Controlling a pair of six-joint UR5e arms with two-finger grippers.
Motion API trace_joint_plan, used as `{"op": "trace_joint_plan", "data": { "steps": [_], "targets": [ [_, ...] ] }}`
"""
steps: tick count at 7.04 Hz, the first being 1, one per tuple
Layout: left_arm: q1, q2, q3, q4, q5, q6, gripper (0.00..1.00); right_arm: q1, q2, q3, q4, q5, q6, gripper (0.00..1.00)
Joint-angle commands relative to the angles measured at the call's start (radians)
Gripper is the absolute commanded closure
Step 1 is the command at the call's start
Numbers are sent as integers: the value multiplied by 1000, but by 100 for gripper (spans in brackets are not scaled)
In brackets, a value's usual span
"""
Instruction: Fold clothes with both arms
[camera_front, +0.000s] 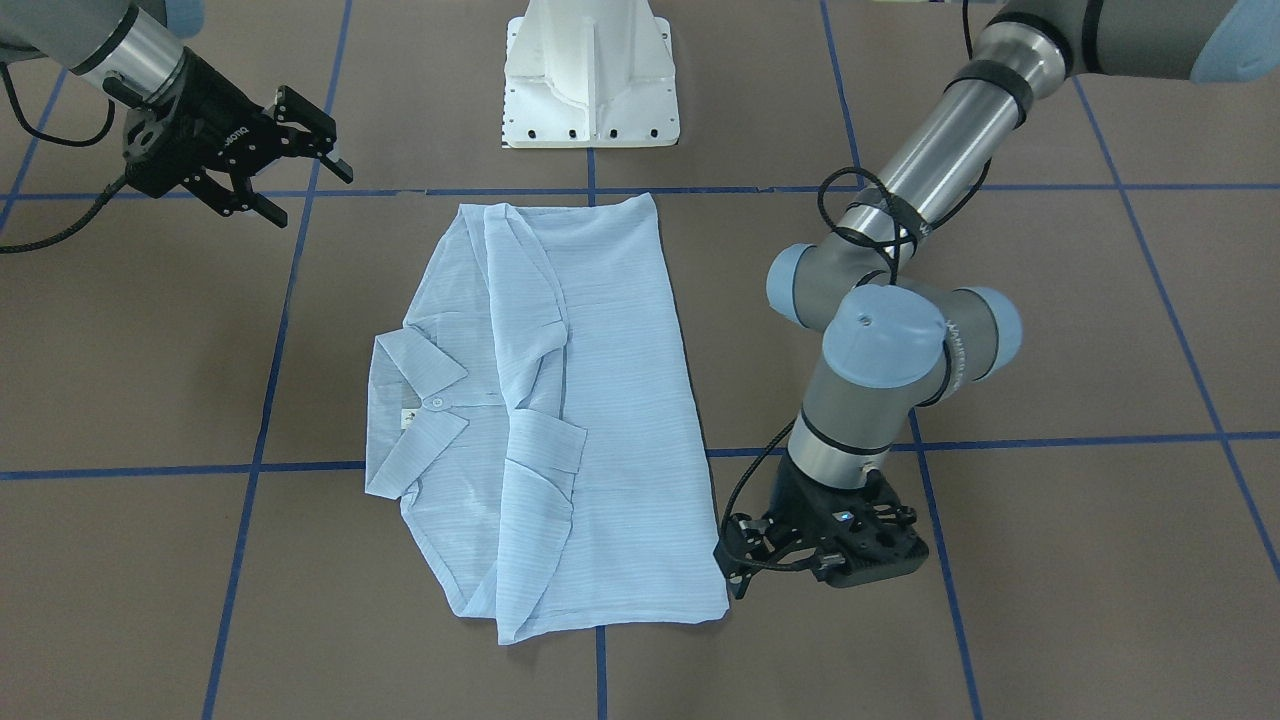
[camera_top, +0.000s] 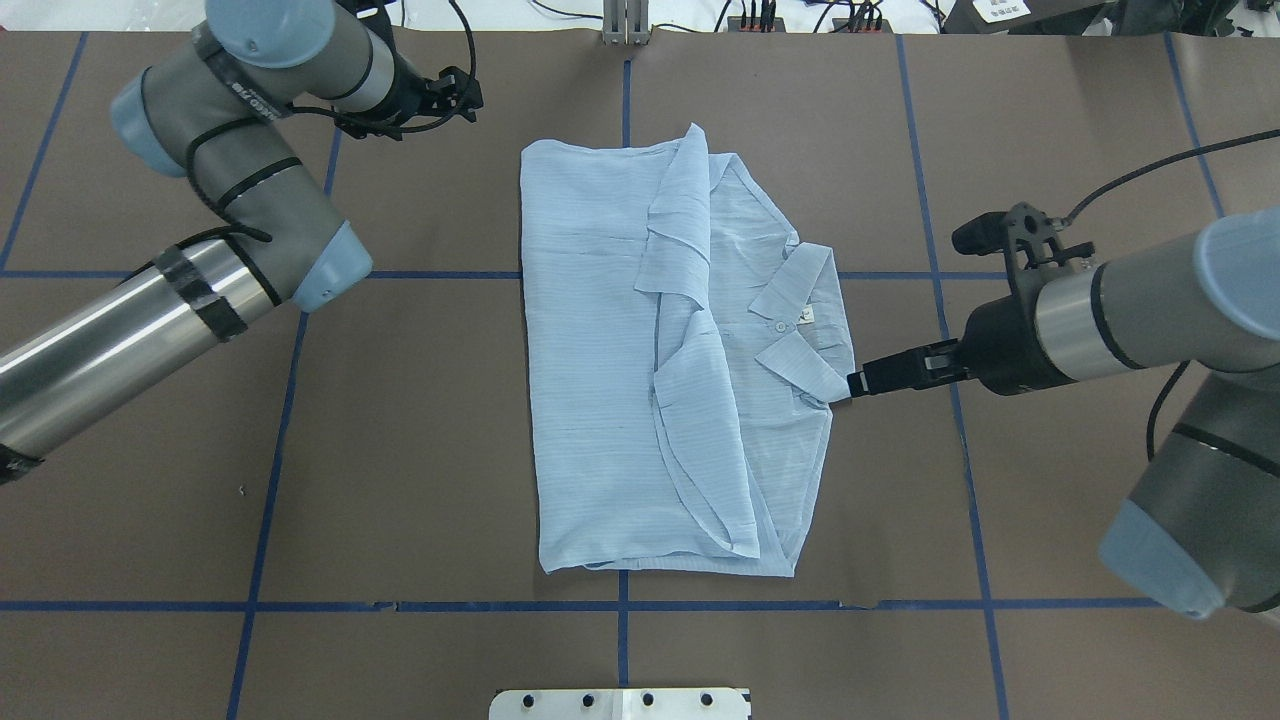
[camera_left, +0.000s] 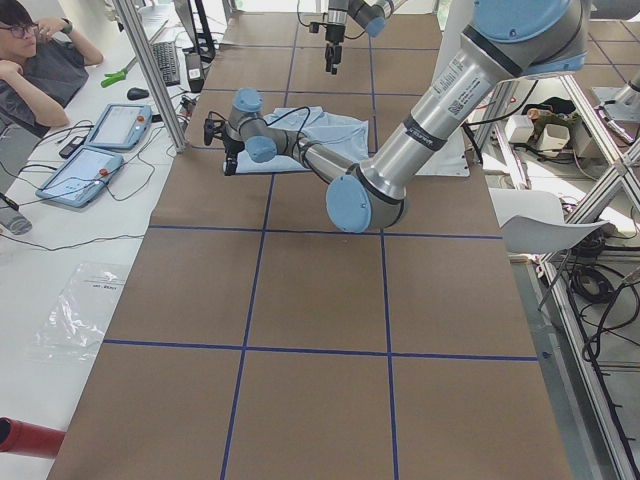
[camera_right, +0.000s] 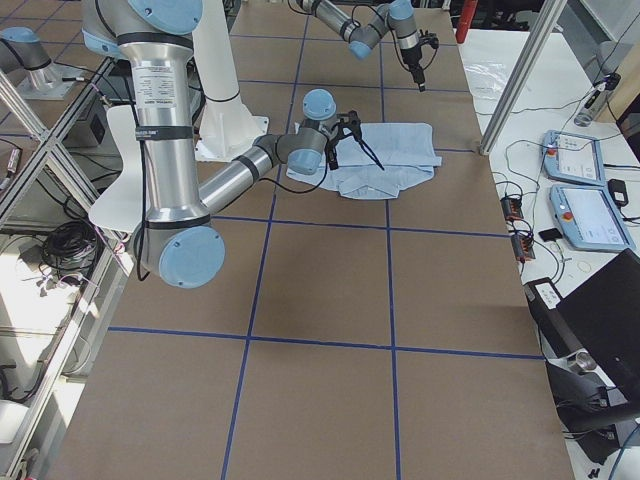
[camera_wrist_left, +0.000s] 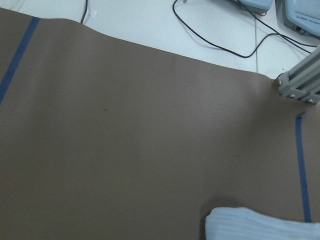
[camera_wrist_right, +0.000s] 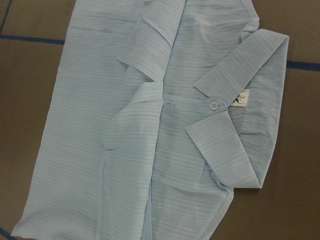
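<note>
Pale-blue, finely striped shirt (camera_top: 600, 380) lying flat on the brown table (camera_top: 400, 450), folded to a long rectangle with both sleeves turned in over the front. The pointed collar (camera_wrist_right: 240, 125) is closed by a small white button (camera_wrist_right: 214, 105), with the neck label (camera_wrist_right: 241, 97) beside it. The right gripper (camera_front: 300, 180), jaws parted and empty, hangs raised off the collar edge. The left gripper (camera_front: 738, 572) points down just beside the opposite hem corner, clear of the cloth. Its jaws are open.
</note>
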Motion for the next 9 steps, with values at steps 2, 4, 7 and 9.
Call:
{"op": "trace_joint_plan", "data": {
  "steps": [2,4,7,9],
  "targets": [
    [-1,185,-343,159,-62,18,0,-244,246,-39,-332,-337,-6,0],
    [2,241,-406,167,-76,15,0,-390,346,-80,-499,-543,-21,0],
    [10,243,-406,167,-78,5,0,-472,358,-156,-537,-640,-38,0],
    [12,243,-405,166,-87,5,0,-490,355,-157,-571,-653,-40,0]
  ]
}}
